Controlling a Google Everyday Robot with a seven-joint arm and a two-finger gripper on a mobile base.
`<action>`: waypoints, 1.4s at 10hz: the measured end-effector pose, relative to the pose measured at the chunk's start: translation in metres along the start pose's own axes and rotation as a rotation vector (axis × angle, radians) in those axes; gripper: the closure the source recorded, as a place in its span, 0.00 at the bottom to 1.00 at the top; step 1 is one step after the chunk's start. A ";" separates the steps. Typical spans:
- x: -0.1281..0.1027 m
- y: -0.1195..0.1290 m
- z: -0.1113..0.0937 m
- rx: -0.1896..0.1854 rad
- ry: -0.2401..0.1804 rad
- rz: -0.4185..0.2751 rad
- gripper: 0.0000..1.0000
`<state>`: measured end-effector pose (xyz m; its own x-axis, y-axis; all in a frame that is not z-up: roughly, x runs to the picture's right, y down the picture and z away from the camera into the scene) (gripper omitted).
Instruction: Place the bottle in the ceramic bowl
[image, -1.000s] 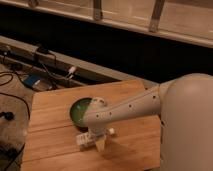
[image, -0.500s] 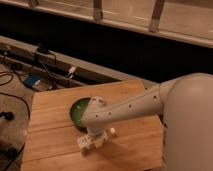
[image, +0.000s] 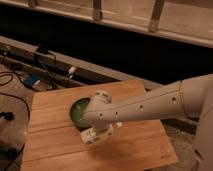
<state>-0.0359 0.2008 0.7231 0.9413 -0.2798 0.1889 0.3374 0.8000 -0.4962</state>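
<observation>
The dark-green ceramic bowl (image: 77, 114) sits on the wooden table, left of centre, half covered by my arm's wrist. The pale bottle (image: 91, 136) is held above the wood just in front of the bowl's near rim, its end sticking out to the left under the wrist. My gripper (image: 102, 131) points down at the bottle from above and is shut on it. The wrist hides most of the fingers. The white arm reaches in from the right.
The wooden table (image: 140, 145) runs well to the left of the bottle. Cables and a blue box (image: 31, 81) lie on the floor at the left. A dark ledge (image: 115, 75) runs behind the table.
The gripper has closed around the bottle in front of the bowl. The arm has risen, and the bottle is lifted off the table.
</observation>
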 end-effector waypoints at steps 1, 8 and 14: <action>-0.007 -0.010 -0.004 0.012 0.010 -0.024 1.00; -0.067 -0.126 -0.012 0.035 0.075 -0.228 1.00; -0.062 -0.174 -0.009 0.039 0.074 -0.274 0.79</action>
<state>-0.1531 0.0741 0.7896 0.8142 -0.5247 0.2486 0.5796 0.7086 -0.4024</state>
